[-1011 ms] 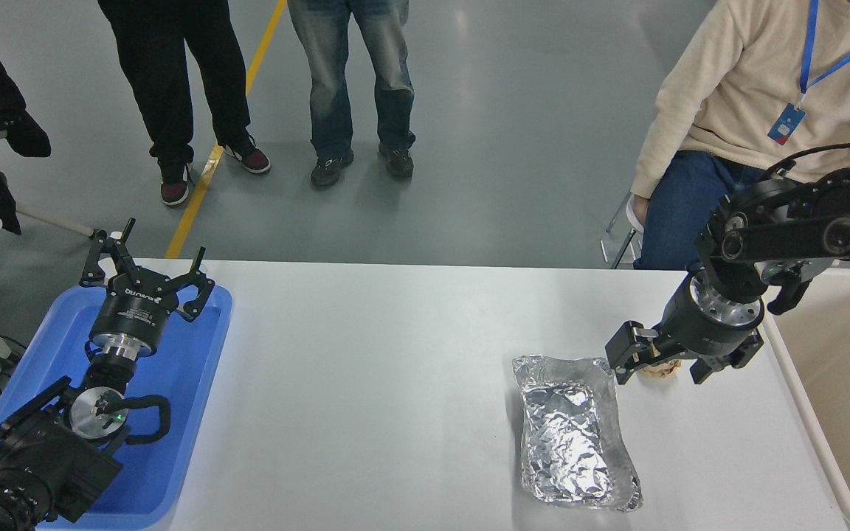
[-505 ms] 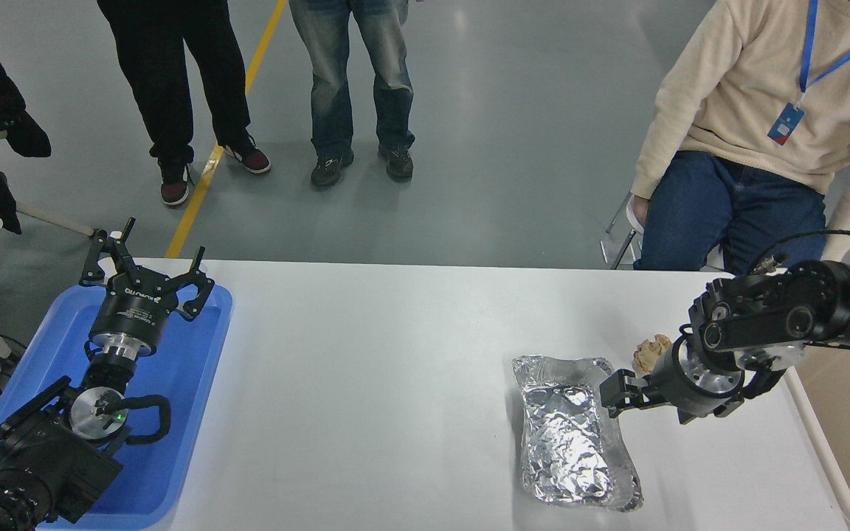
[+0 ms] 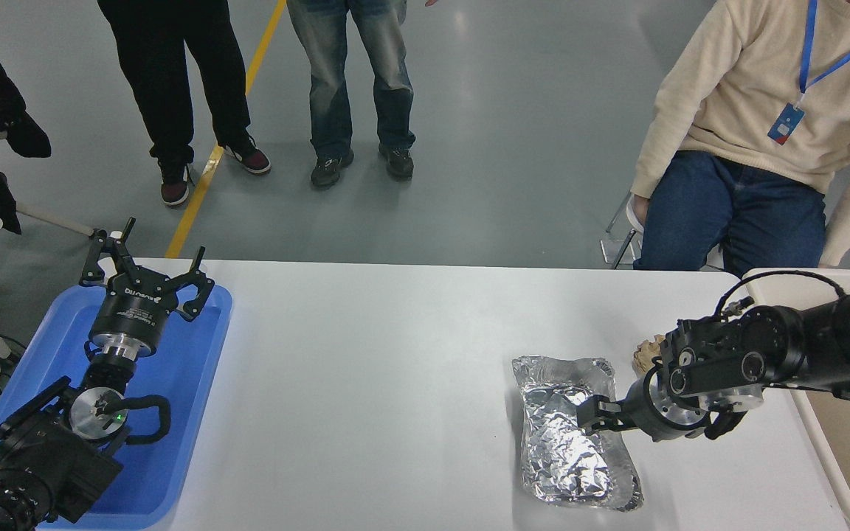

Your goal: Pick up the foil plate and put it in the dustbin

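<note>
I'm looking down on a white table [image 3: 395, 383] set on a grey floor with a yellow line [image 3: 207, 173] running across it. Two people [image 3: 351, 81] stand beyond the far edge, and a seated person in a cream sweater [image 3: 757, 96] is at the far right. My left gripper [image 3: 146, 259] is parked over the blue tray [image 3: 189, 413] at lower left, fingers spread wide and holding nothing.

The foil plate [image 3: 569, 450] lies flat right of centre, and the beige dustbin [image 3: 849, 472] stands at the right edge. A small crumpled brown paper ball [image 3: 645, 355] sits just beyond the plate's far corner.

Since half a second ago my right gripper [image 3: 593, 414] has dropped lower and moved left, from the plate's right rim to over its inside. I cannot tell how far its fingers are parted, or whether they touch the foil.
</note>
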Controlling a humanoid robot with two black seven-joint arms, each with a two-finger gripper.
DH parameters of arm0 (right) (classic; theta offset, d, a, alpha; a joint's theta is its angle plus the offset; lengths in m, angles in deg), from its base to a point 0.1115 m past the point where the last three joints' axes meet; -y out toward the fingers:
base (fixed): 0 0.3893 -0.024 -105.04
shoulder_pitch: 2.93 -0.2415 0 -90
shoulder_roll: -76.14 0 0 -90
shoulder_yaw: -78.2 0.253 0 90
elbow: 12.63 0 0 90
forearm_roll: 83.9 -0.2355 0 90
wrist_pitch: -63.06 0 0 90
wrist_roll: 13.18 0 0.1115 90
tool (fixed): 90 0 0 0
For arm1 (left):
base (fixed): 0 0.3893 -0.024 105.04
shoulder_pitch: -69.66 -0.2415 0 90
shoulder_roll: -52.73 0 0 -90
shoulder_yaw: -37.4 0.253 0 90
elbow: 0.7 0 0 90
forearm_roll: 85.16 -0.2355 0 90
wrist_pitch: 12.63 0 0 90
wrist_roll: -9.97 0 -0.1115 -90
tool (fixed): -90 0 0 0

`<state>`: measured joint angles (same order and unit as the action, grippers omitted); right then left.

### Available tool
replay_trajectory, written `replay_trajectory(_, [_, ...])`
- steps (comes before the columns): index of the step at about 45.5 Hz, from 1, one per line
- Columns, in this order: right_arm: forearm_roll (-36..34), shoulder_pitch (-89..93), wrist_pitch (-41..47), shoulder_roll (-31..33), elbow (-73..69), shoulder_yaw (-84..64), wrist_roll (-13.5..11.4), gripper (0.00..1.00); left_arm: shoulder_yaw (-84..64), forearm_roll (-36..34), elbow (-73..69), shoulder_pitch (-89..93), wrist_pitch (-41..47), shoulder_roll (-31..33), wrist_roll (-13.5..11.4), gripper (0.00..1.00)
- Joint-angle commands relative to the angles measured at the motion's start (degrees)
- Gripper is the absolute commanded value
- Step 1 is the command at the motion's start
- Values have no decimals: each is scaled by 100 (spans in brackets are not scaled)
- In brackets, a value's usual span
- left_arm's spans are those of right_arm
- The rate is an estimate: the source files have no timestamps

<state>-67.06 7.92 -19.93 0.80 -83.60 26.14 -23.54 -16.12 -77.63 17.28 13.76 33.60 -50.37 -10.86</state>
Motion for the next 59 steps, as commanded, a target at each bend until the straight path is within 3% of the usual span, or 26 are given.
replay_trajectory(1, [249,163,-42,-121,119,38,-1,83,0,2,3,0,0,0,-1,100])
replay_trajectory(12, [452,233,-59,-130,162,38,-10,69,0,2,-5,0,0,0,-1,100])
replay_trajectory(22, [434,312,-50,-130,180,38,-19,32,0,2,-5,0,0,0,-1,100])
replay_trajectory(27, [408,321,-24,-130,171,64,-19,26,0,2,-5,0,0,0,-1,100])
replay_trajectory(30, [347,373,20,-130,163,117,-36,9,0,2,3,0,0,0,-1,100])
replay_trajectory(33, [329,382,20,-130,154,126,-36,0,0,2,-5,0,0,0,-1,100])
replay_trajectory(59, [311,-162,213,213,-514,126,-10,0,0,2,3,0,0,0,-1,100])
